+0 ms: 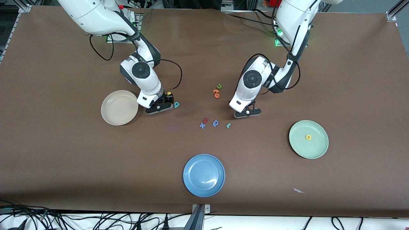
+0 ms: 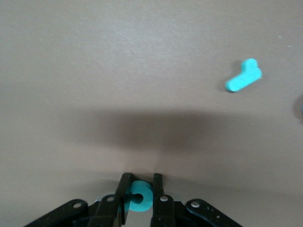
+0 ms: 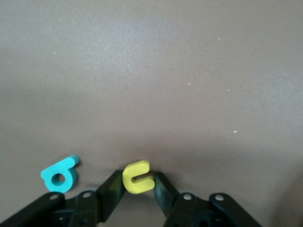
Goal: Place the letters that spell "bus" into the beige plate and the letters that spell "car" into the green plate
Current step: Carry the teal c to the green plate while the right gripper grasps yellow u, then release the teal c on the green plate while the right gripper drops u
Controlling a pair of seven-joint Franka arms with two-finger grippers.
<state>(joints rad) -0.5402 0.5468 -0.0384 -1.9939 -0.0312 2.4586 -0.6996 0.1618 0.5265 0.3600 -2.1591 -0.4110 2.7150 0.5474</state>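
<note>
A: What is lying nearest the camera?
B: A yellow "a" (image 1: 308,137) is resting in the green plate (image 1: 316,151).
A: And the grippers?
B: The left gripper (image 2: 140,196) is pinching a teal "c" (image 2: 141,198) down at the table; the right gripper (image 3: 138,182) is closing around a yellow "u" (image 3: 137,177) beside the beige plate (image 1: 111,116).
</note>
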